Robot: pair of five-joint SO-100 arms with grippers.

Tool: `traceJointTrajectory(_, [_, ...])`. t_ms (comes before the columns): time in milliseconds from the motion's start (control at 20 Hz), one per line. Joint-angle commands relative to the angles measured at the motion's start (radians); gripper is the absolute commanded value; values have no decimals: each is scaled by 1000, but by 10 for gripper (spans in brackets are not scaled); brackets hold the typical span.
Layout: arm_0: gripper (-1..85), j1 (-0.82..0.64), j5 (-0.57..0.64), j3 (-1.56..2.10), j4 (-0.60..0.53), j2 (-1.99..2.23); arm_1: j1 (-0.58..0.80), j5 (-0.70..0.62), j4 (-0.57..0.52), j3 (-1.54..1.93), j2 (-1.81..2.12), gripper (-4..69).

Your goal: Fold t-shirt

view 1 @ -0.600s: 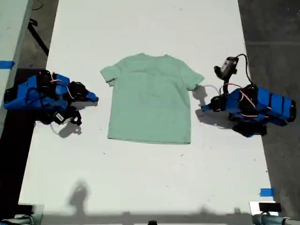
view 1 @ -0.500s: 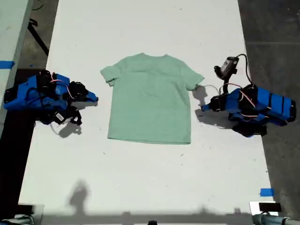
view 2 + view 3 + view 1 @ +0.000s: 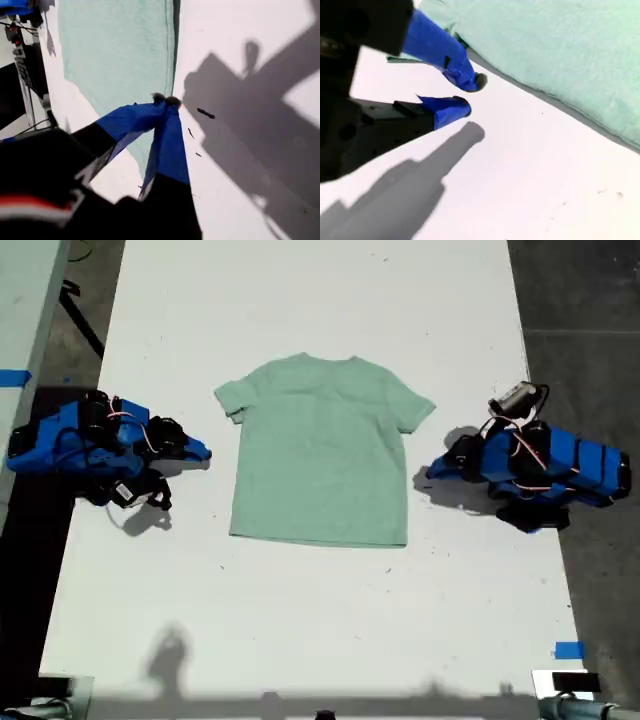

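The pale mint-green t-shirt (image 3: 320, 450) lies flat and unfolded on the white table (image 3: 300, 620), collar toward the far end. My first gripper (image 3: 432, 471) rests low at the exterior view's right, just off the shirt's side edge below the sleeve. It is shut and empty (image 3: 166, 100), with the t-shirt (image 3: 115, 55) spread beyond its tips. My second gripper (image 3: 203, 451) rests at the exterior view's left, a short gap from the other sleeve. Its jaws stand narrowly open and empty (image 3: 472, 95) beside the edge of the t-shirt (image 3: 560, 45).
Blue tape (image 3: 568, 650) marks the table's near corner at the exterior view's right. Dark floor (image 3: 590, 320) borders that side. A second pale table (image 3: 25, 300) stands at the exterior view's left. The second arm (image 3: 12, 5) shows small across the shirt.
The first arm's wrist and camera have dropped lower and drawn back toward the exterior view's right, and its shadow beside the sleeve has gone. The t-shirt and second arm have not moved.
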Motion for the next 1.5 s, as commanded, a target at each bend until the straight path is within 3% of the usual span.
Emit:
traceJointTrajectory(0, [1,31,-8,-25,-20,0,-28,-3,-32,-43,-3,-10])
traceJointTrajectory(250, [0,110,-69,-103,-169,-89,-9,-97,-21,-299,-232,-9])
traceJointTrajectory(550, [0,15,67,-558,-146,-597,141,-328,-2,-769,-747,-9])
traceJointTrajectory(850, [0,-221,252,-833,-41,-857,385,-563,150,-1124,-1028,-10])
traceJointTrajectory(1050, [0,-316,310,-934,-14,-953,518,-707,230,-1272,-1161,-8])
traceJointTrajectory(1100, [0,-319,314,-943,-14,-973,537,-738,249,-1296,-1189,45])
traceJointTrajectory(1150, [0,-319,316,-946,-15,-986,548,-773,255,-1315,-1209,178])
traceJointTrajectory(1200, [0,-318,318,-946,-15,-999,565,-798,259,-1321,-1220,231])
traceJointTrajectory(1350, [21,-319,328,-945,-17,-1009,630,-890,229,-1278,-1235,315])
traceJointTrajectory(1450, [21,-324,331,-945,-20,-1011,678,-950,146,-1180,-1235,322])
